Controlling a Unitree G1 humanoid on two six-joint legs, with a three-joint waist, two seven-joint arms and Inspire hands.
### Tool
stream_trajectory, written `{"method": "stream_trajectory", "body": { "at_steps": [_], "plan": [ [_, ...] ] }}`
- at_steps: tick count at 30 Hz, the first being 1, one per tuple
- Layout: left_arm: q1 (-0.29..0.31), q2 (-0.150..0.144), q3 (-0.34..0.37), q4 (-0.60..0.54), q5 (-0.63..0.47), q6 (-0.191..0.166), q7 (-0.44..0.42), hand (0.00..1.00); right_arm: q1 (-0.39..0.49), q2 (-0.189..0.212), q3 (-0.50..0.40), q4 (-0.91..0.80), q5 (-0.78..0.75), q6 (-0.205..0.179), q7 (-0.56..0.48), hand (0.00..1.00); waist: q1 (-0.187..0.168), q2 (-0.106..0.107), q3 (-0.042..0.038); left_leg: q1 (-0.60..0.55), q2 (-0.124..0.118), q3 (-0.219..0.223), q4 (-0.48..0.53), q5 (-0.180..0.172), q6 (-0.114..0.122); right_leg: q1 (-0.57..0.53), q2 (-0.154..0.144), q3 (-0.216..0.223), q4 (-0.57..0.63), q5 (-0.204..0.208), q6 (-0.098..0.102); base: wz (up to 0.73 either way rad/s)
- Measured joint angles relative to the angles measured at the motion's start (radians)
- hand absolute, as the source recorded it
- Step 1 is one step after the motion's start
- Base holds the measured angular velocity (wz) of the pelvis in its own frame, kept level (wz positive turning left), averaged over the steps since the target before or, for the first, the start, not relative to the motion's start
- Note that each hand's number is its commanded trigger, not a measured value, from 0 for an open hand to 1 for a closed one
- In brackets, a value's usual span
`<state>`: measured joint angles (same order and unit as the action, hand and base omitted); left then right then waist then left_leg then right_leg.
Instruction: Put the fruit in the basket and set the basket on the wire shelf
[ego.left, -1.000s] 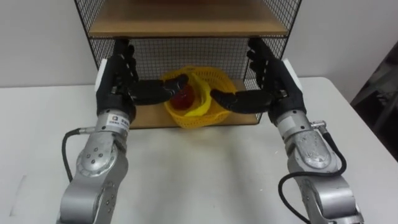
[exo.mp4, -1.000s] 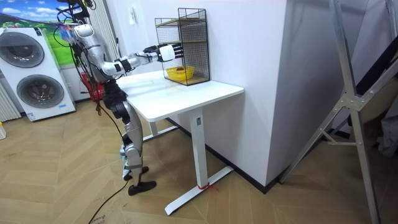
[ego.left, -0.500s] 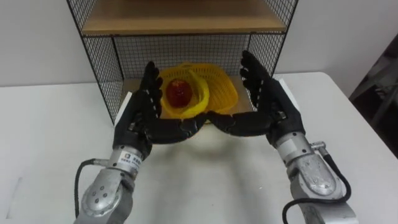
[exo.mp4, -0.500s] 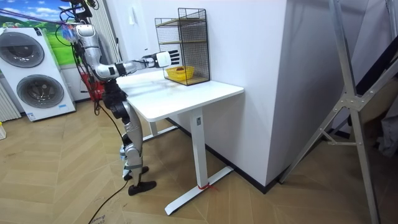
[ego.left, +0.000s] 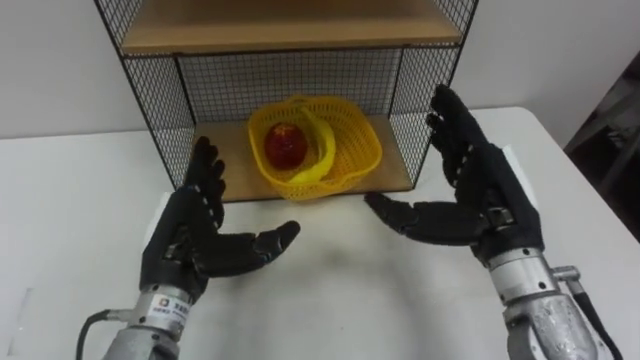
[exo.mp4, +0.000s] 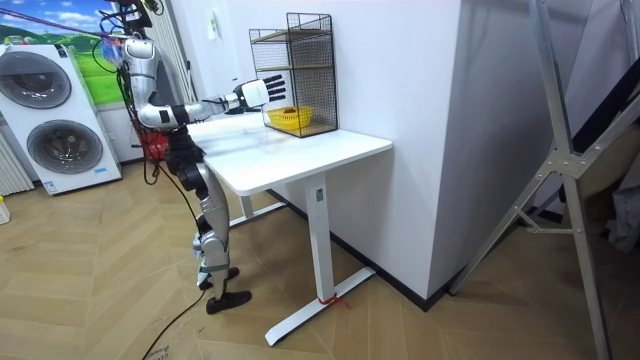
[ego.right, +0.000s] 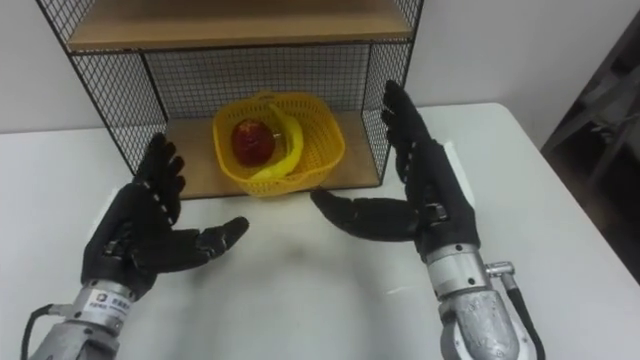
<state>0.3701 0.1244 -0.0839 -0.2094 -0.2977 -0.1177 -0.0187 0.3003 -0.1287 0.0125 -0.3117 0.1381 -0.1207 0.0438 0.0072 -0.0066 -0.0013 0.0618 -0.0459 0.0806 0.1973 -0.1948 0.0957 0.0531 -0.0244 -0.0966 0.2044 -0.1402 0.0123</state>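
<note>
The basket (ego.left: 366, 150) (red fruit (ego.left: 286, 145) inside) sits on the wire shelf (ego.left: 220, 85).

light: bright, even indoor | shadows: soft, faint on white table (ego.left: 70, 220) | wire shelf (ego.left: 300, 70) lower bay: slightly shaded

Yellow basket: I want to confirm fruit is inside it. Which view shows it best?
The left eye view: it looks down into the yellow basket on the wire shelf, red fruit inside. The right eye view shows much the same; the room view, a small yellow shape, contents unclear.
</note>
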Motion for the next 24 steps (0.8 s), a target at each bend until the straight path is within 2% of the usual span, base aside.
{"method": "stream_trajectory", "body": {
  "at_steps": [3,6,11,15,18,22,24],
  "plan": [
    [0.026,-0.005,0.059,-0.003,0.007,-0.033,0.051,0.00,0.043,0.002,-0.024,0.000,0.000,-0.034,-0.032,0.00,0.004,0.001,-0.0005,0.002,0.000,0.000,-0.001,0.000,0.000,0.002,0.000,0.000,0.000,0.000,0.000,0.00],
    [0.060,-0.039,0.126,-0.028,0.006,-0.090,0.133,0.00,0.094,0.003,-0.055,0.000,-0.011,-0.071,-0.088,0.00,0.009,-0.001,-0.0008,0.002,0.000,0.001,-0.003,0.000,-0.001,0.000,0.000,-0.002,0.000,0.000,0.000,0.00],
    [0.067,-0.066,0.210,-0.045,0.022,-0.169,0.290,0.00,0.156,0.005,-0.120,-0.016,-0.073,-0.104,-0.207,0.00,0.028,0.000,-0.0016,0.001,0.000,0.000,-0.004,-0.001,-0.001,-0.002,0.000,-0.004,0.001,0.000,0.000,0.00],
    [0.062,-0.065,0.249,-0.047,0.038,-0.198,0.443,0.00,0.148,-0.002,-0.156,-0.024,-0.118,-0.131,-0.319,0.00,0.037,0.001,-0.0018,0.001,-0.001,-0.001,-0.004,0.000,-0.001,-0.002,0.001,-0.004,0.001,0.000,0.000,0.00],
    [0.058,-0.065,0.282,-0.077,0.053,-0.199,0.527,0.00,0.147,-0.003,-0.188,-0.023,-0.151,-0.146,-0.398,0.00,0.047,0.001,-0.0004,0.002,0.000,-0.001,-0.004,-0.001,-0.001,-0.005,0.001,0.001,0.001,0.000,0.000,0.00],
    [0.056,-0.054,0.378,-0.147,0.058,-0.214,0.621,0.00,0.140,-0.010,-0.254,-0.024,-0.150,-0.152,-0.498,0.00,0.056,0.000,-0.0007,-0.002,0.000,0.000,-0.008,-0.001,-0.001,-0.017,0.002,0.005,0.003,0.000,0.000,0.00],
    [0.057,-0.034,0.462,-0.155,0.069,-0.240,0.706,0.00,0.142,-0.029,-0.323,-0.028,-0.116,-0.170,-0.577,0.00,0.054,0.003,0.0022,-0.001,-0.001,0.001,-0.008,0.000,-0.001,-0.018,0.002,0.006,0.001,0.000,0.000,0.00]
  ]
}}
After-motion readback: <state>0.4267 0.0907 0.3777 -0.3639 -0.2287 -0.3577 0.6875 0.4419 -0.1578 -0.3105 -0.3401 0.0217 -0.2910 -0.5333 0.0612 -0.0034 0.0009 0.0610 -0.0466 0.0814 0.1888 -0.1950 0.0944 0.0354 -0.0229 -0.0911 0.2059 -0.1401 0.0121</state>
